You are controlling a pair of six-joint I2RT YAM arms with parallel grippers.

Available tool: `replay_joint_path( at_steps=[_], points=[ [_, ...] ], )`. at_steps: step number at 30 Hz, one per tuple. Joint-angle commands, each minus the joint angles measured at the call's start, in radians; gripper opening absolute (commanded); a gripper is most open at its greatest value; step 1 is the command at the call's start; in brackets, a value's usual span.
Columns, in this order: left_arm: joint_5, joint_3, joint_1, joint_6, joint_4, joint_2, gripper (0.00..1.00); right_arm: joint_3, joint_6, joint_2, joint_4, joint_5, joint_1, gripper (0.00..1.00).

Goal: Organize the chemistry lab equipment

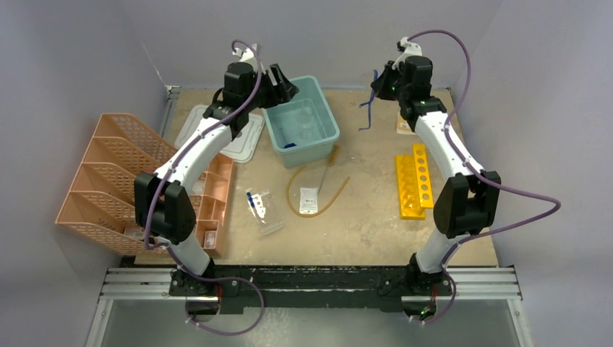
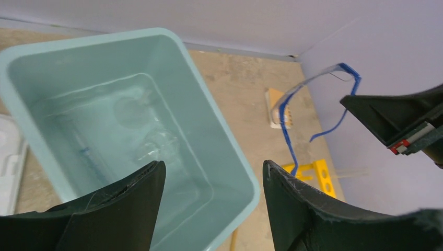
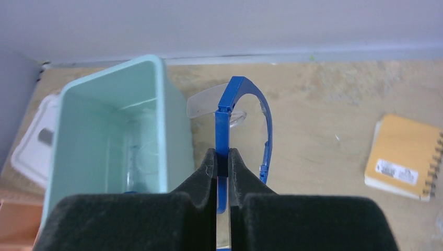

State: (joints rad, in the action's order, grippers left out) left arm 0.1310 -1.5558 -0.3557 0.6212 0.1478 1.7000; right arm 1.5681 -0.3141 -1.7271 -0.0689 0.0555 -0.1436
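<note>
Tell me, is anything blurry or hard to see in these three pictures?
Top view: soft, even light, faint shadows, things sharp but small. Left wrist view: the left tool's fingers loom dark up close; clear glassware in the teal tub barely shows. Right wrist view: the blue safety glasses are crisp, their clear lens faint; the right tool looks soft.

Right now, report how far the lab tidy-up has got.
Done: clear glassware lies in the teal bin. In hand: the right end effector is shut on the safety glasses, held up beside the bin. Remaining: amber tubing, white packet and blue-capped tubes lie loose.
</note>
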Motion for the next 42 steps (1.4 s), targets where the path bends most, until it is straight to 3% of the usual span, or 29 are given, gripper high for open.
replay_joint_path(
  at_steps=[1,8,14,19,25,29,35,40,42],
  points=[
    [0.177,0.003,-0.001,0.063,-0.152,0.02,0.68,0.086,0.113,0.064,0.062,0.225,0.003,0.0],
    [0.238,0.019,-0.049,0.045,-0.282,0.025,0.64,0.13,0.078,0.075,0.054,0.473,-0.003,0.0],
    [0.048,0.023,-0.122,-0.122,-0.293,0.017,0.63,0.129,-0.004,0.078,0.106,0.581,-0.02,0.0],
    [0.043,0.074,-0.153,-0.194,-0.414,0.026,0.62,0.113,-0.089,0.079,0.172,0.653,-0.037,0.0],
    [-0.115,0.105,-0.177,-0.258,-0.462,0.039,0.46,0.106,-0.118,0.072,0.194,0.671,-0.066,0.0],
    [-0.187,0.105,-0.179,-0.278,-0.449,0.047,0.44,0.105,-0.125,0.073,0.2,0.675,-0.074,0.0],
    [-0.062,0.116,-0.18,-0.253,-0.467,0.036,0.0,0.094,-0.137,0.067,0.212,0.674,-0.079,0.0],
    [-0.018,0.141,-0.178,-0.251,-0.472,0.009,0.0,0.088,-0.127,0.047,0.205,0.658,-0.084,0.0],
    [0.027,0.129,-0.178,-0.234,-0.464,0.01,0.0,0.09,-0.12,0.037,0.198,0.651,-0.09,0.05]
  ],
)
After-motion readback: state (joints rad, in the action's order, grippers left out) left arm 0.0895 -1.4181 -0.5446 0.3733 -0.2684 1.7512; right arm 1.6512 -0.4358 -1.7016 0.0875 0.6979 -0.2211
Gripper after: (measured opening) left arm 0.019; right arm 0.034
